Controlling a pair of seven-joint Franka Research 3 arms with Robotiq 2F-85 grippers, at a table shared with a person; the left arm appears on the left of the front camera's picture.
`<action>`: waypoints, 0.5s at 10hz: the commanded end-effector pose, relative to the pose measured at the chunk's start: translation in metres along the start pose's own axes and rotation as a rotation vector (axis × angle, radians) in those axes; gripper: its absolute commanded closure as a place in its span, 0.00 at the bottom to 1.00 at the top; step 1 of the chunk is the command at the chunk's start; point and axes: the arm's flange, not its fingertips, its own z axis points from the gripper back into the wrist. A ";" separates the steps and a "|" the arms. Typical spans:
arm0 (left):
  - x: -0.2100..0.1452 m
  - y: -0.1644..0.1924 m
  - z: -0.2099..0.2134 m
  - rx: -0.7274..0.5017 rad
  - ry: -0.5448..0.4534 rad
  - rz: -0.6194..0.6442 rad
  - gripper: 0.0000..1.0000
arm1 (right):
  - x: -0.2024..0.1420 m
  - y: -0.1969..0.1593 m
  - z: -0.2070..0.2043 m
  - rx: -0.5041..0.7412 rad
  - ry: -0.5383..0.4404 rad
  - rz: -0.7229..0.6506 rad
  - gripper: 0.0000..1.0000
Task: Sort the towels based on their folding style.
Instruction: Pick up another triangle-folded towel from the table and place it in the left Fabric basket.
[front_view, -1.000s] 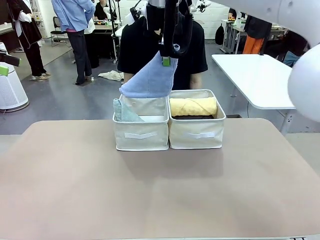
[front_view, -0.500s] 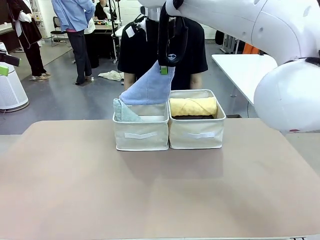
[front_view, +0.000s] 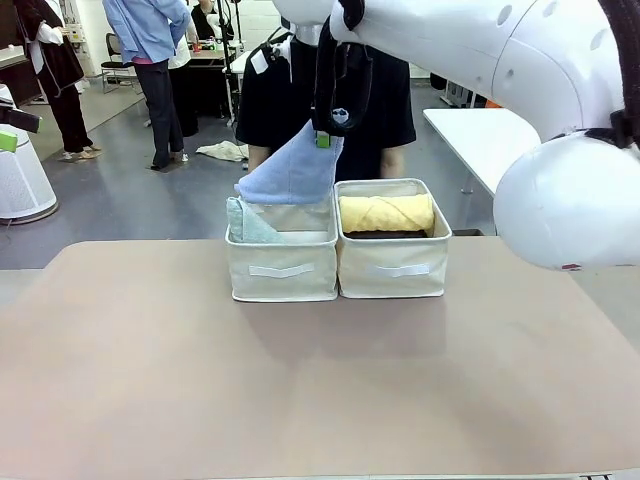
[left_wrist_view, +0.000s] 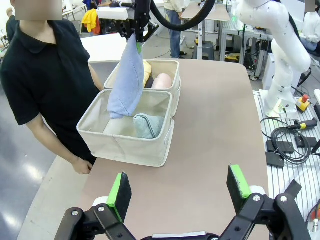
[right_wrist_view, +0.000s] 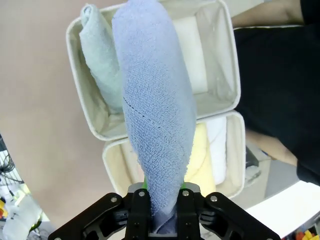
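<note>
While hovering over the bare table (left_wrist_view: 210, 150), spread wide at the green pads and gripping nothing: the left gripper (left_wrist_view: 179, 187). At the far edge of the table, near its middle, two beige bins side by side and touching. In the left bin (front_view: 282, 265), against its left wall, a mint-green towel (front_view: 248, 225) folded to a cone. Above this same bin, hanging with the wide end down near the rim, a lavender-blue towel (front_view: 293, 170), also cone-folded. Pinched at its narrow tip by the right gripper (front_view: 325, 135), with both fingers pressed together on the cloth. In the right bin (front_view: 392, 265), on top, a rolled yellow towel (front_view: 386, 213) over a dark grey towel (front_view: 385, 235); beside them, seen from the wrist views, a pink towel (left_wrist_view: 161, 81) and a white towel (right_wrist_view: 218, 135). Just behind the bins, at the far edge, a person (front_view: 265, 115) in a black shirt.
</note>
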 end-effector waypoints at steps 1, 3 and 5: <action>0.000 -0.001 0.001 -0.005 -0.014 -0.005 0.00 | 0.019 -0.023 0.005 -0.029 0.021 -0.012 0.82; 0.000 -0.001 0.001 -0.005 -0.014 -0.005 0.00 | 0.000 0.000 0.000 0.000 0.000 0.000 0.82; 0.000 -0.001 0.001 -0.005 -0.014 -0.005 0.00 | 0.000 0.000 0.000 0.000 0.000 0.000 0.82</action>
